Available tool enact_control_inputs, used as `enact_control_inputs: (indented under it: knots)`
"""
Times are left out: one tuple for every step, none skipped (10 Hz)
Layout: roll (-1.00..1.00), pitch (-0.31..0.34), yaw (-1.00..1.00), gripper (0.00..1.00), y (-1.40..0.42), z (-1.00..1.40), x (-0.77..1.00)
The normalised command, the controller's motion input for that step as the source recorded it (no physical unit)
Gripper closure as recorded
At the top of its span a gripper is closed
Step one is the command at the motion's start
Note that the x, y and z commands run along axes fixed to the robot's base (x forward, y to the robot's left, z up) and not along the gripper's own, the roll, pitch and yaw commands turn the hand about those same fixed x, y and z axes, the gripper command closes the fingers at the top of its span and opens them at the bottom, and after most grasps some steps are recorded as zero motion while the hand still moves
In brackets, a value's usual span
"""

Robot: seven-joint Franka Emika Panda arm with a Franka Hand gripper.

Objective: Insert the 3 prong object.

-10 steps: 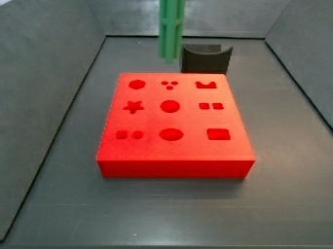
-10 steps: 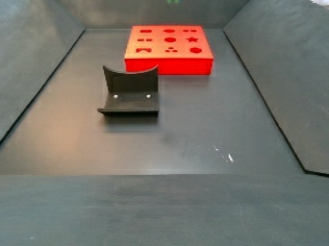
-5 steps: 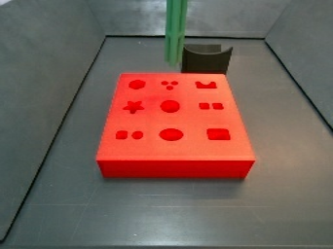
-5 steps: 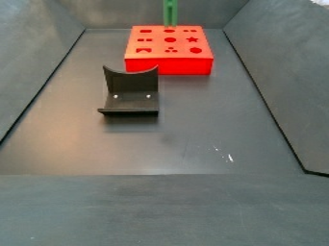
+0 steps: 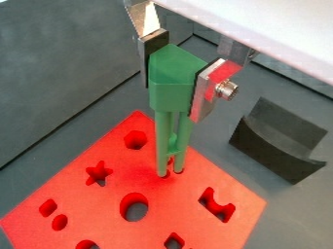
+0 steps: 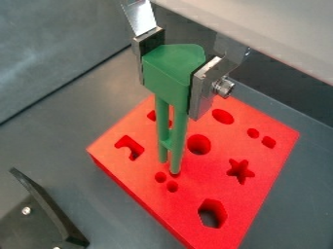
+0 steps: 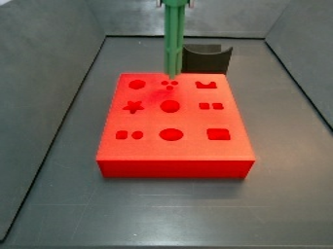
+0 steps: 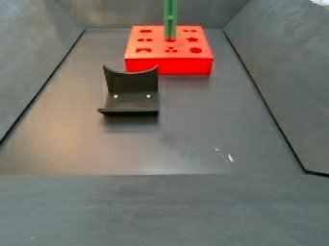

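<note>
The 3 prong object (image 5: 169, 88) is a bright green bar that hangs upright, prongs down. My gripper (image 5: 182, 66) is shut on its thick top end, which also shows in a wrist view (image 6: 169, 73). The prong tips are close over the three small holes (image 7: 169, 86) near the far edge of the flat red block (image 7: 169, 146). I cannot tell whether the tips touch the block. The bar shows in both side views (image 7: 172, 39) (image 8: 170, 13); only the tips of the gripper's fingers show, at the top edge of one. The red block also shows in the wrist views (image 5: 124, 199) (image 6: 221, 190).
The dark fixture (image 8: 129, 92) stands on the dark floor apart from the red block (image 8: 167, 58). It also shows behind the block in a side view (image 7: 205, 56) and in the wrist views (image 5: 279, 141) (image 6: 39, 219). Sloping grey walls enclose the floor.
The green bar has moved from behind the block's far edge to over the three small holes, and has come lower. The block and the fixture have not moved.
</note>
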Motion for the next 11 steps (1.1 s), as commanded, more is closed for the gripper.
enact_control_inputs:
  knots:
    - [0.13, 0.070, 0.07, 1.00, 0.01, -0.39, 0.10]
    - [0.08, 0.000, 0.01, 1.00, 0.04, -0.36, 0.03]
    - [0.01, -0.056, 0.01, 1.00, 0.01, -0.28, 0.00]
    - [0.00, -0.129, 0.08, 1.00, 0.03, -0.27, 0.00]
    - [0.00, -0.100, 0.14, 1.00, 0.15, -0.14, -0.01]
    - [-0.07, -0.066, 0.12, 1.00, 0.25, 0.00, 0.00]
    - [-0.05, -0.094, 0.11, 1.00, 0.22, -0.08, -0.08]
    - [0.00, -0.093, 0.09, 1.00, 0.00, -0.10, -0.15]
    - [0.06, -0.006, 0.14, 1.00, -0.29, -0.01, 0.00]
    - [0.05, 0.000, 0.09, 1.00, -0.19, -0.03, 0.00]
    - [0.00, -0.019, 0.05, 1.00, -0.08, -0.07, 0.00]
